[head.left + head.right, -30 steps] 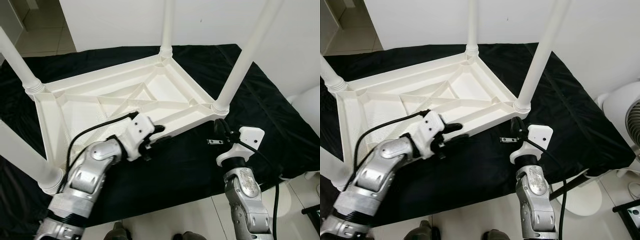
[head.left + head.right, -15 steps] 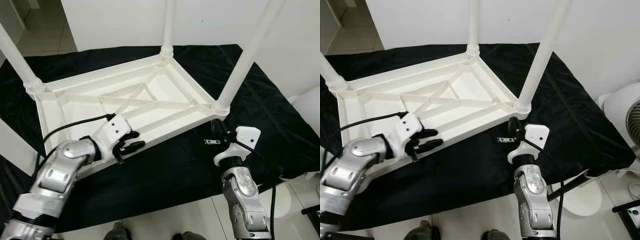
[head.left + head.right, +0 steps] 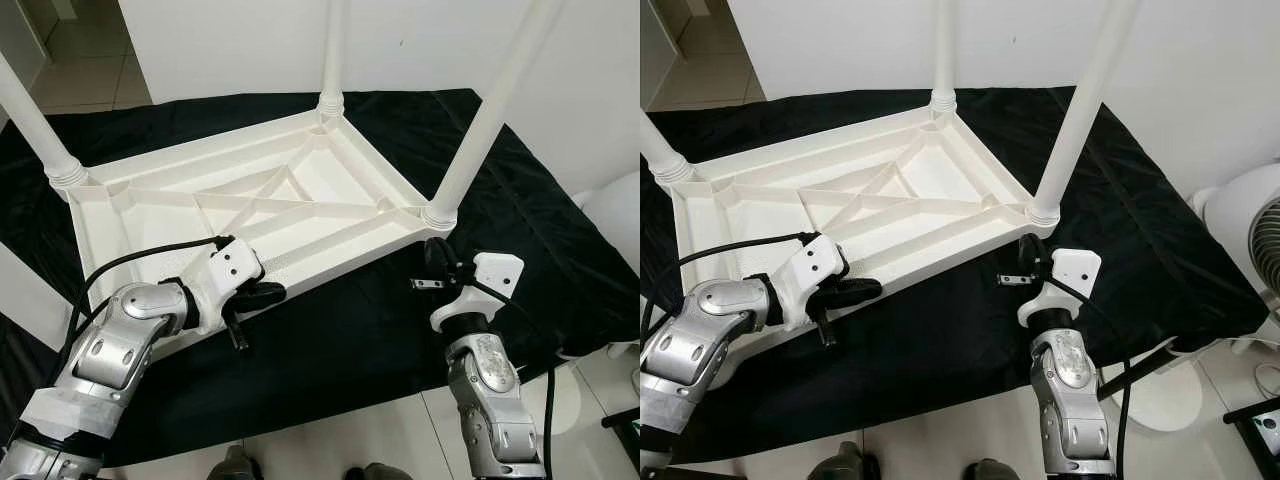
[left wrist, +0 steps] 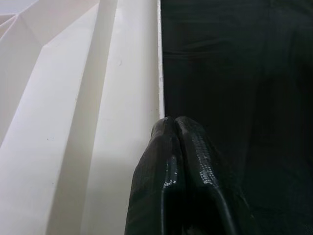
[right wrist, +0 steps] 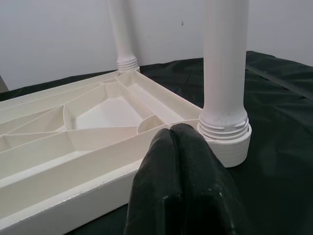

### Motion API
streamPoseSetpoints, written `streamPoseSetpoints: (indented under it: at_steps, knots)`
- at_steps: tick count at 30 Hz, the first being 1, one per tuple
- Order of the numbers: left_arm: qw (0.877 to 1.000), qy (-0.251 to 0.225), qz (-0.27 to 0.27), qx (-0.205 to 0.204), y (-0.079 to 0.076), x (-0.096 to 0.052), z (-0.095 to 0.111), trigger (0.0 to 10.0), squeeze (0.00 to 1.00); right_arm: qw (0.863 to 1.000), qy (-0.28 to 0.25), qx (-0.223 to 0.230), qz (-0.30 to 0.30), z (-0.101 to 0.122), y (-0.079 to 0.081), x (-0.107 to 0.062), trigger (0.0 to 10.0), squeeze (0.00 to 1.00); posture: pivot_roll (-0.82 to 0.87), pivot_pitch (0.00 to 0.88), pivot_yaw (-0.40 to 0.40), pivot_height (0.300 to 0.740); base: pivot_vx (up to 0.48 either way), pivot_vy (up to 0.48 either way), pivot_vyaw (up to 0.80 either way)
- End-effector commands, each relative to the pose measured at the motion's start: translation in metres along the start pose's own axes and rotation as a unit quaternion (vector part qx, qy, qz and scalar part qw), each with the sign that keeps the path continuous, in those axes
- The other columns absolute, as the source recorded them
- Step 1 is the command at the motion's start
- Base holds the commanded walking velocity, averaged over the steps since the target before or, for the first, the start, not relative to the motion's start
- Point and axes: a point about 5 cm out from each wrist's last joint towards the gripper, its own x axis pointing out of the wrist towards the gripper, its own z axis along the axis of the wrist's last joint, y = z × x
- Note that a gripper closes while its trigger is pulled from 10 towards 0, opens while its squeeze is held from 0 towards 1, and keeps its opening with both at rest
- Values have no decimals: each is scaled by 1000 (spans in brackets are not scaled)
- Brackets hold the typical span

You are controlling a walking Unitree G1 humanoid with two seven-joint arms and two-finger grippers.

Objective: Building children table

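Lay upside down on the black-draped surface: white plastic table, ribbed underside up, legs screwed in at the corners and standing upright. Looked light and stiff, probably hollow moulded plastic; smooth, so likely slippery under narrow fingers. Best held, by that judgement, at the raised rim or low on a leg near its threaded collar, where the shape gives purchase; thin inner ribs probably less safe to pull on.

Rested at the near rim: left gripper, fingers pressed together, holding nothing, tips against the rim's outer edge where white plastic meets black cloth. Hovered just in front of the near right leg's collar: right gripper, fingers likewise together and empty, apart from the plastic. Stood beyond the surface: white wall. Showed at the far right: part of a white fan.
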Motion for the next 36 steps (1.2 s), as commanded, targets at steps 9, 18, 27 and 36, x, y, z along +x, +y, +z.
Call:
streamPoseSetpoints:
  at_steps: [9, 18, 27, 36]
  knots:
    - [1000, 5, 10, -5, 2, 4, -1, 10000, 1000, 1000, 3, -1, 1, -2, 0, -1, 10000, 0, 35, 50, -13, 740, 0, 0, 0]
    - [999, 20, 35, 14, 5, 7, -3, 10000, 0, 1000, 4, -1, 0, -2, -1, 0, 10000, 0, 34, 50, -12, 740, 0, 0, 0]
    - [999, 34, 33, 23, 1, 14, -12, 10000, 0, 1000, 5, 0, 1, -2, 0, -1, 10000, 0, 30, 53, -13, 740, 0, 0, 0]
    - [999, 21, 34, 23, 2, 20, -9, 0, 0, 1000, 4, -3, -2, -2, -2, -1, 10000, 0, 21, 49, -10, 740, 0, 0, 0]
